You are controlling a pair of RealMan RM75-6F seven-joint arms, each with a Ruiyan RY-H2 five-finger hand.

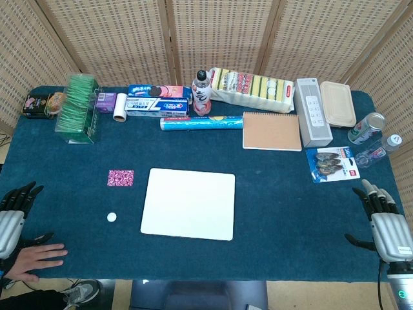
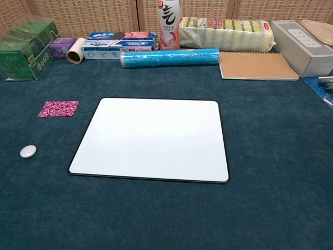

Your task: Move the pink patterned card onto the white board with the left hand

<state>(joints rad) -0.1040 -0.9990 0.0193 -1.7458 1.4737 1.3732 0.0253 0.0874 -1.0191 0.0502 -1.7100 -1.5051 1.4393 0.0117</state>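
The pink patterned card (image 1: 120,177) lies flat on the blue cloth, just left of the white board (image 1: 189,203); in the chest view the card (image 2: 58,108) sits off the white board's (image 2: 151,139) upper left corner. My left hand (image 1: 14,210) hovers at the table's left edge, well left of the card, fingers spread and holding nothing. My right hand (image 1: 386,223) hovers at the right edge, also empty with fingers apart. Neither hand shows in the chest view.
A small white round object (image 1: 111,217) lies below the card. A person's hand (image 1: 40,258) rests on the front left edge. Along the back stand a green tea box (image 1: 79,107), toothpaste boxes (image 1: 157,106), a bottle (image 1: 201,93), a blue roll (image 1: 201,122), a notebook (image 1: 271,130) and a grey box (image 1: 313,111).
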